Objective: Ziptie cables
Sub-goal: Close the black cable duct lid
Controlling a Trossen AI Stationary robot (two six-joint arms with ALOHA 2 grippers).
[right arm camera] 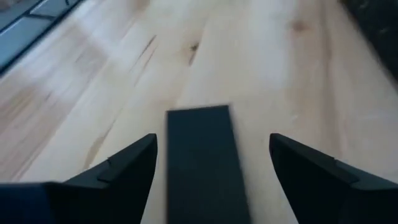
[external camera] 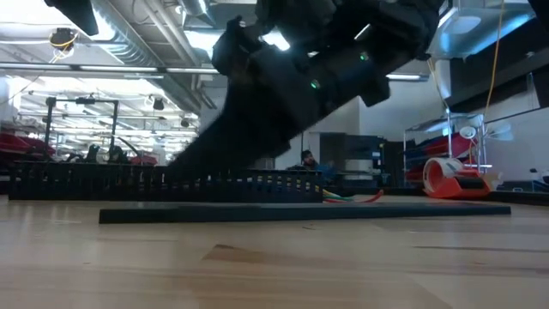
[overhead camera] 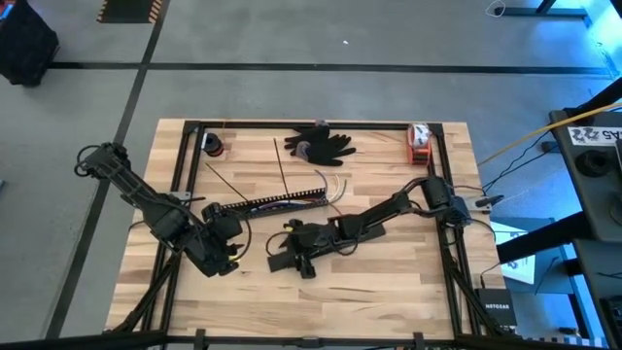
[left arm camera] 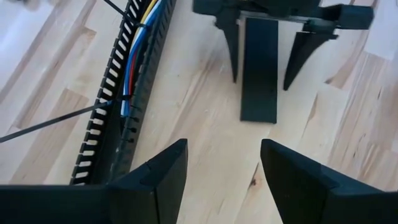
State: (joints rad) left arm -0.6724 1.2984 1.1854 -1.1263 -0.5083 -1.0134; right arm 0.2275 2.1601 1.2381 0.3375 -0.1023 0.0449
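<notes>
Pale wooden bench (overhead camera: 389, 282) planks, framed by black rails, sit on grey floor. Right claw (right arm camera: 211, 155) hangs spread wide over a flat black strip (left arm camera: 259, 68). Left claw (left arm camera: 222, 180), fingers apart and empty, is beside the slotted bar (overhead camera: 267, 203) holding the cables (left arm camera: 134, 62); a ziptie (left arm camera: 50, 123) crosses it. Box (overhead camera: 499, 313) reads "NETGEAR".
</notes>
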